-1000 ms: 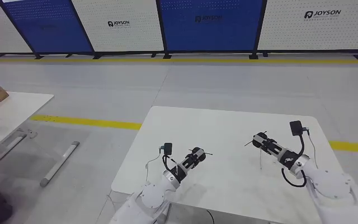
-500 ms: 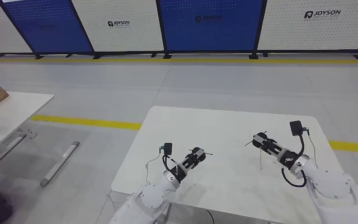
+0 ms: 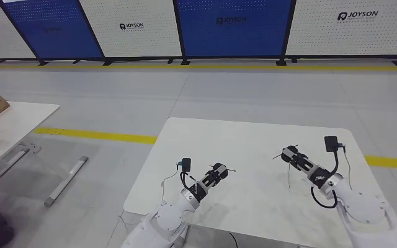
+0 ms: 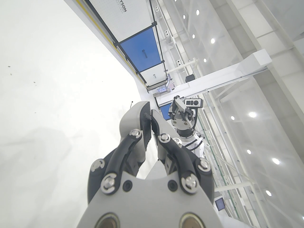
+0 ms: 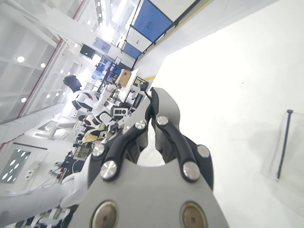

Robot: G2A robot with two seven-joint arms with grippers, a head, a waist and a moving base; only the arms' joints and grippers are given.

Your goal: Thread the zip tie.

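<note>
Left claw (image 3: 221, 168) pinching zip tie (image 4: 147, 115), right claw (image 3: 286, 153) pinching second tie (image 5: 144, 87), well apart

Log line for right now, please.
left gripper: shut on black strip | right gripper: shut on zip tie | spare tie: flat on table | grippers apart, unthreaded

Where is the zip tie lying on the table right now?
In the top view, the zip tie lies flat on the right side of the white table, just beside the right hand and nearer the robot.

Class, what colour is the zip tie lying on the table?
Dark, near black; the zip tie shows best in the right wrist view.
</note>
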